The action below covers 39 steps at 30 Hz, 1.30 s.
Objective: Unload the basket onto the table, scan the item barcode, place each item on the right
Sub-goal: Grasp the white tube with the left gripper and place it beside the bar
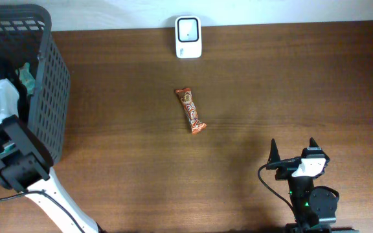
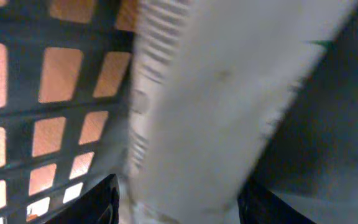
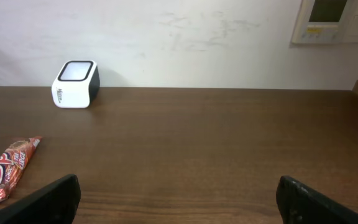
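Left tool hidden in basket overhead, white item blurred, cropped close-up

I see the desk straight down from overhead. Left wrist camera sits close inside the basket; right looks low toward the far edge, sharing the scanner and snack bar.

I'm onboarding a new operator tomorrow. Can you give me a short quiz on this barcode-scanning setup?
1. Which arm reaches into the black basket?
2. True or false: the right gripper is open and empty.
3. The snack bar lies: A in the basket; B on the table, apart from the scanner; C on top of the scanner.

Key: 1 left; 2 true; 3 B.
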{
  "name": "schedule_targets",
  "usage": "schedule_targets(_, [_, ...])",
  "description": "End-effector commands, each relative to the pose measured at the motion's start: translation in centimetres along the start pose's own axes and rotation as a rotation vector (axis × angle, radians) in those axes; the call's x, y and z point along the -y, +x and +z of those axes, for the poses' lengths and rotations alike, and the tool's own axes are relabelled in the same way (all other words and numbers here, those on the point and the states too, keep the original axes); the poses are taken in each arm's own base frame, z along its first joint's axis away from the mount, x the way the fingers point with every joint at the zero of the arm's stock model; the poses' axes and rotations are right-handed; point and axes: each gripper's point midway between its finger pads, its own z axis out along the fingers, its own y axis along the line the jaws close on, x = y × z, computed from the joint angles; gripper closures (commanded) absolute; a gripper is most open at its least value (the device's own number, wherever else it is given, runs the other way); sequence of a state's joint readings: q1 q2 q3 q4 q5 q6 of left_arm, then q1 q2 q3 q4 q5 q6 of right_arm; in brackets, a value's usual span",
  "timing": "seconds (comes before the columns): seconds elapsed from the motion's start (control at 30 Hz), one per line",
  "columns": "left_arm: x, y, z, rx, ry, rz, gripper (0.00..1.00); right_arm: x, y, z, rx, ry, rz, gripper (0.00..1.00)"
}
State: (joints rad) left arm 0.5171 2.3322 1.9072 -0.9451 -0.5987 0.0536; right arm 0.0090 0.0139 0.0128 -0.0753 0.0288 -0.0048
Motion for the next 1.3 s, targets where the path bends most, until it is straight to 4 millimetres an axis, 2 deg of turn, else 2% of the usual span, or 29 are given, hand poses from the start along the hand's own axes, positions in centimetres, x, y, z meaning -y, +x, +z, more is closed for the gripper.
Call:
schedule_targets(0.0, [0.1,0.6,2.0,-0.029,0.054,-0.021,0.82,0.2,0.3,0.0,-0.004,0.009,-0.006,0.01])
schedule_targets(0.03, [0.1,0.4,2.0,-0.022,0.054,-0.026,0.98,0.2,0.3,0.0,-0.004,0.009,-0.006,0.01])
schedule_targets(0.1, [0.1,-0.1,1.5,-0.007,0.055,-0.050,1.00,0.2,0.3,0.0,-0.004,0.009,-0.006,0.01])
schedule_targets(0.17, [-0.4,-1.4,-1.1,0.032,0.064,-0.127,1.00,0.2,0.3,0.0,-0.004,0.009,-0.006,0.01])
schedule_targets(0.2, [-0.3,-2.7,-3.8,0.081,0.116,-0.136,1.00,0.2,0.3,0.0,-0.004,0.009,-0.006,0.01])
schedule_targets(0.23, [-0.1,-4.3,-7.8,0.161,0.204,-0.149,1.00,0.2,0.3,0.0,-0.004,0.009,-0.006,0.01])
schedule_targets(0.27, [0.0,-5.0,-10.0,0.205,0.257,-0.156,1.00,0.2,0.3,0.0,-0.004,0.009,-0.006,0.01])
schedule_targets(0.3, [-0.3,-6.3,-14.7,0.307,0.354,-0.174,1.00,0.2,0.3,0.0,-0.004,0.009,-0.006,0.01])
schedule_targets(0.37, [-1.7,-7.1,-21.3,0.452,0.455,-0.196,1.00,0.2,0.3,0.0,-0.004,0.009,-0.006,0.01])
schedule_targets(0.47, [-5.2,-6.3,-28.0,0.581,0.524,-0.314,1.00,0.2,0.3,0.0,-0.004,0.009,-0.006,0.01])
schedule_targets(0.5, [-5.9,-5.6,-31.2,0.644,0.598,-0.309,1.00,0.2,0.3,0.0,-0.004,0.009,-0.006,0.01])
schedule_targets(0.63, [-6.7,-2.7,-40.4,0.807,0.880,-0.291,1.00,0.2,0.3,0.0,-0.004,0.009,-0.006,0.01])
schedule_targets(0.73, [-8.8,-0.1,-44.9,0.769,1.079,-0.543,1.00,0.2,0.3,0.0,-0.004,0.009,-0.006,0.01])
schedule_targets(0.77, [-8.5,1.0,-46.8,0.780,1.158,-0.507,1.00,0.2,0.3,0.0,-0.004,0.009,-0.006,0.01])
schedule_targets(0.87, [-5.3,4.0,-51.6,0.770,1.385,-0.318,1.00,0.2,0.3,0.0,-0.004,0.009,-0.006,0.01])
schedule_targets(0.9, [-3.4,5.2,-53.3,0.755,1.456,-0.235,1.00,0.2,0.3,0.0,-0.004,0.009,-0.006,0.01])
schedule_targets(0.97, [-0.5,7.0,-55.7,0.779,1.497,-0.083,1.00,0.2,0.3,0.0,-0.004,0.009,-0.006,0.01])
schedule_targets(1.07, [2.9,10.0,-58.7,0.870,1.516,0.151,1.00,0.2,0.3,0.0,-0.004,0.009,-0.006,0.01])
schedule_targets(1.17, [7.4,14.3,-62.0,0.877,1.566,0.347,1.00,0.2,0.3,0.0,-0.004,0.009,-0.006,0.01])
schedule_targets(1.23, [10.2,16.2,-63.0,0.833,1.601,0.431,1.00,0.2,0.3,0.0,-0.004,0.009,-0.006,0.01])
schedule_targets(1.27, [12.2,17.2,-63.3,0.796,1.617,0.483,1.00,0.2,0.3,0.0,-0.004,0.009,-0.006,0.01])
